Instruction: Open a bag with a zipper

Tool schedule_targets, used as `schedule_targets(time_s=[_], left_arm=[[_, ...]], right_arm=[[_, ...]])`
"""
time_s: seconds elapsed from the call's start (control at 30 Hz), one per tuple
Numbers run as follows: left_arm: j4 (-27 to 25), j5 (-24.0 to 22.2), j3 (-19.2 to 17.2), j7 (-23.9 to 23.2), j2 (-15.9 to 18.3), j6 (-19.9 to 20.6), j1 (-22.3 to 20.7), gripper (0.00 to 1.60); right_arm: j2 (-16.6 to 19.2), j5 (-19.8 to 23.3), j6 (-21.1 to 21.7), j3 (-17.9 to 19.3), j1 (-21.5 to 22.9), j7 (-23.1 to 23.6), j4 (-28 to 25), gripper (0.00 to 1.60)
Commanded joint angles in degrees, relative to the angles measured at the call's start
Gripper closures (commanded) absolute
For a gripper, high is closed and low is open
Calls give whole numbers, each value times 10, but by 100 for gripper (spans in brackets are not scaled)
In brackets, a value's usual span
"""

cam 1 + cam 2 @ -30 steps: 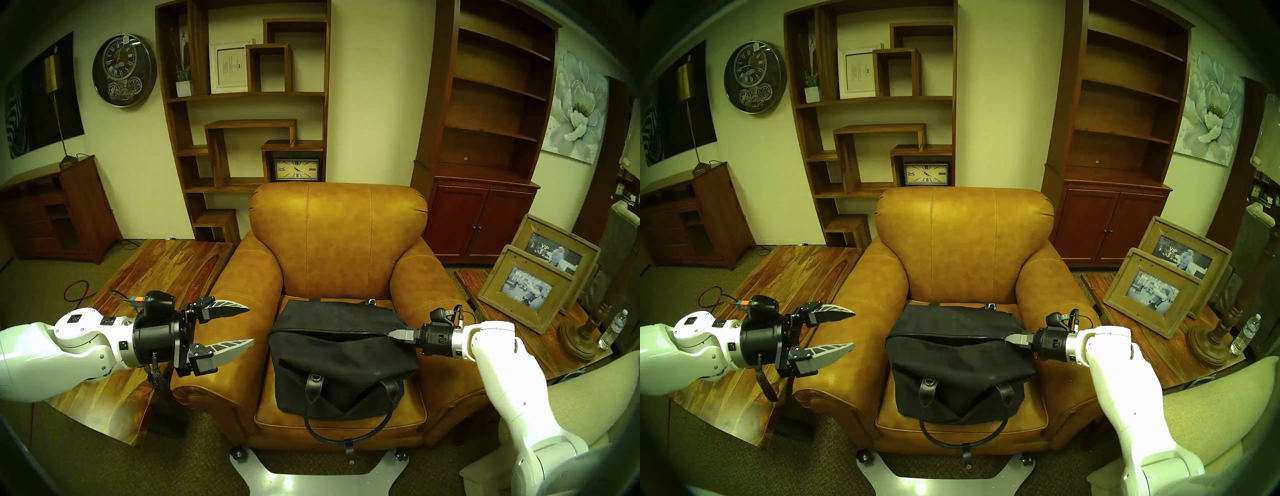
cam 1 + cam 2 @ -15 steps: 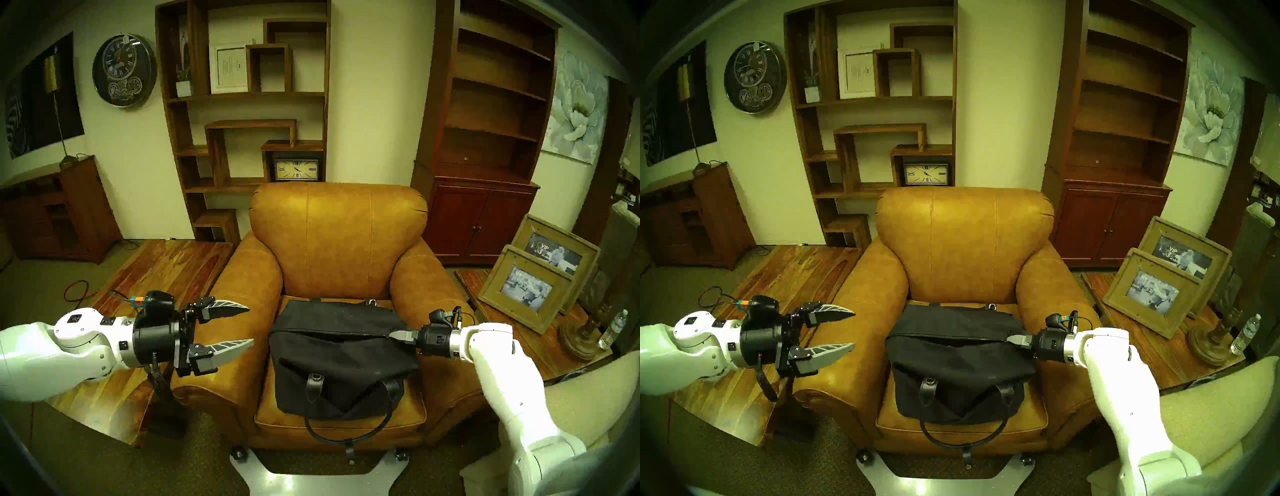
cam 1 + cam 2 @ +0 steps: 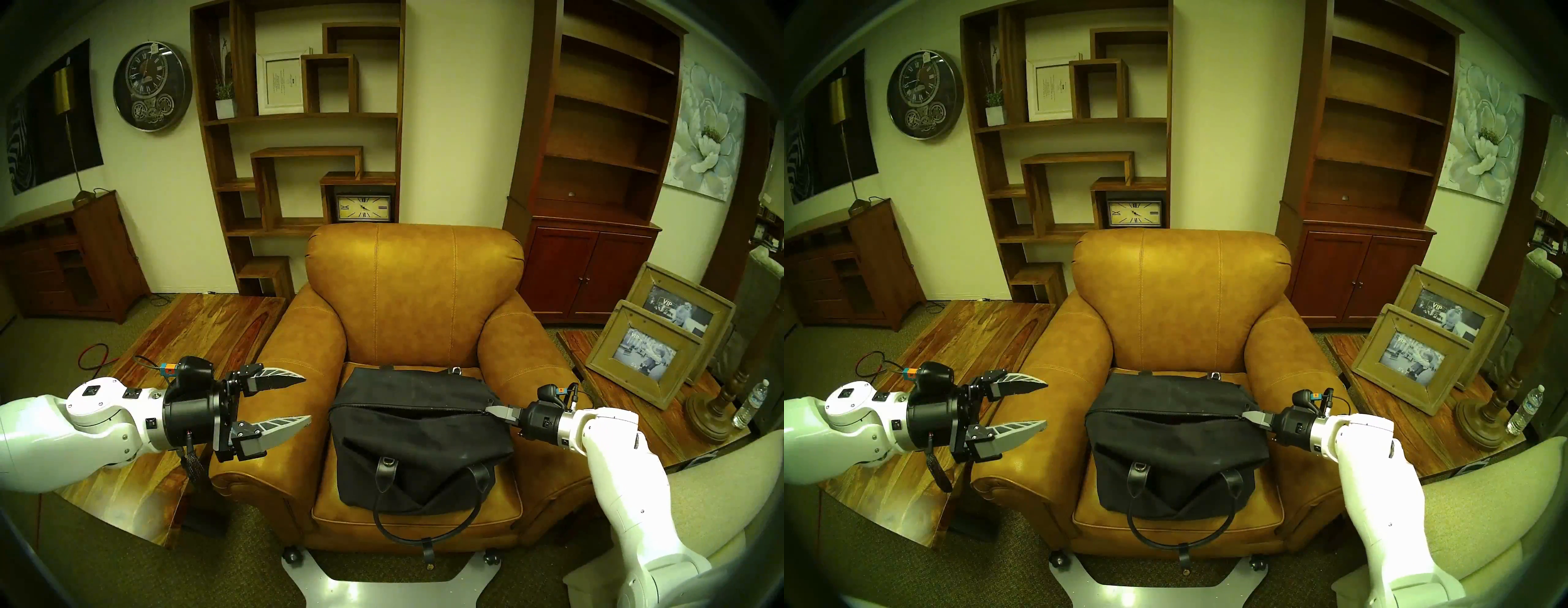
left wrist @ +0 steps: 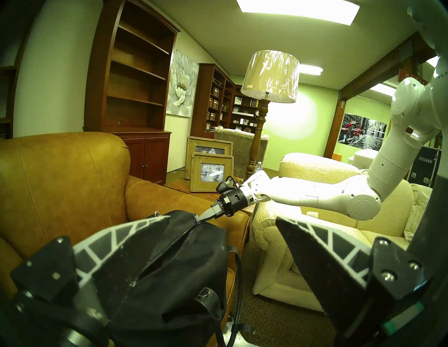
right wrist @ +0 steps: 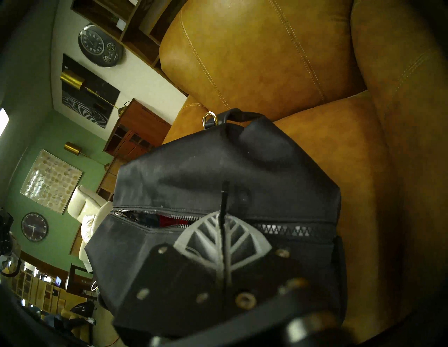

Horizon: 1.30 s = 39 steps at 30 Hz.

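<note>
The black canvas bag point(image 3: 415, 458) lies on the seat of a tan leather armchair point(image 3: 415, 297). Its zipper point(image 3: 407, 407) runs along the top and gapes over the left and middle part. My right gripper point(image 3: 488, 409) is shut at the zipper's right end. In the right wrist view the shut gripper point(image 5: 221, 215) pinches a thin black strip, the pull tab point(image 5: 225, 193), over the zipper point(image 5: 291, 231), with red lining showing in the gap. My left gripper point(image 3: 308, 398) is open and empty above the chair's left armrest, apart from the bag.
A black handle loop point(image 3: 424, 539) hangs over the seat front. A side table with picture frames point(image 3: 645, 352), a lamp base and a water bottle point(image 3: 751, 403) stands at the right. A low wooden table point(image 3: 191, 339) is at the left, and a cream sofa point(image 4: 315, 193) beside my right arm.
My right gripper has moved a little to the right along the zipper line, still shut, and the bag's right end has stretched with it. The left arm has not moved.
</note>
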Motion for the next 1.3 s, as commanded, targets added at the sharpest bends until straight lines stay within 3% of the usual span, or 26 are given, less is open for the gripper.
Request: schedule_targets(time_s=[0.0, 0.23, 0.53, 0.8, 1.0, 1.27], left_arm=[[-4, -3, -5, 0, -1, -3, -2, 0], [-4, -3, -5, 0, -1, -3, -3, 0], [-4, -3, -5, 0, -1, -3, -3, 0], [-4, -3, -4, 0, -1, -3, -3, 0], [-4, -3, -4, 0, -1, -3, -4, 0], [-4, -3, -3, 0, -1, -3, -5, 0]], right_arm=[[-29, 6, -56, 39, -46, -28, -47, 160], [-58, 25, -104, 83, -58, -46, -41, 160], [-86, 28, -146, 90, -35, -70, 8, 160], [-71, 12, -151, 75, -10, -78, 43, 160], [-39, -4, -122, 51, 16, -70, 79, 160], [-24, -23, -127, 30, 65, -56, 166, 160]])
